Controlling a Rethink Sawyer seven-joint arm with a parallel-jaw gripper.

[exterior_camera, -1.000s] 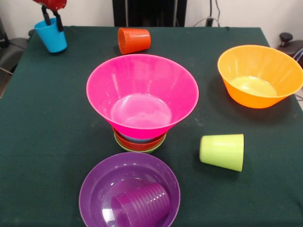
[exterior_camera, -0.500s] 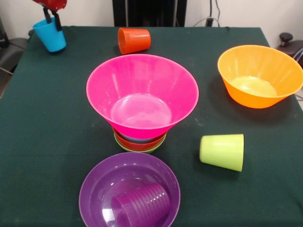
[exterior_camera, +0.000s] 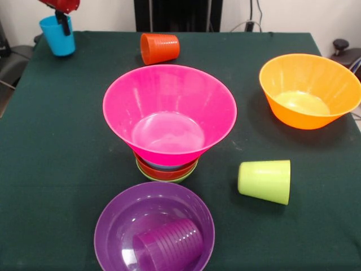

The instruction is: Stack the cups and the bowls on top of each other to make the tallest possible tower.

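Blue cup (exterior_camera: 57,36) in gripper (exterior_camera: 64,25), far corner, off table.

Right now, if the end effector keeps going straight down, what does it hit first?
The end effector points down, gripping the blue cup. Below looks like bare table near its edge, so the cup's base would likely touch first; depth is unclear.

Red gripper (exterior_camera: 63,23), black fingers (exterior_camera: 66,25)

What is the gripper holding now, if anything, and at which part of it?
The gripper holds the blue cup at its rim, with one finger reaching down inside the open top. The cup hangs upright above the table's corner.
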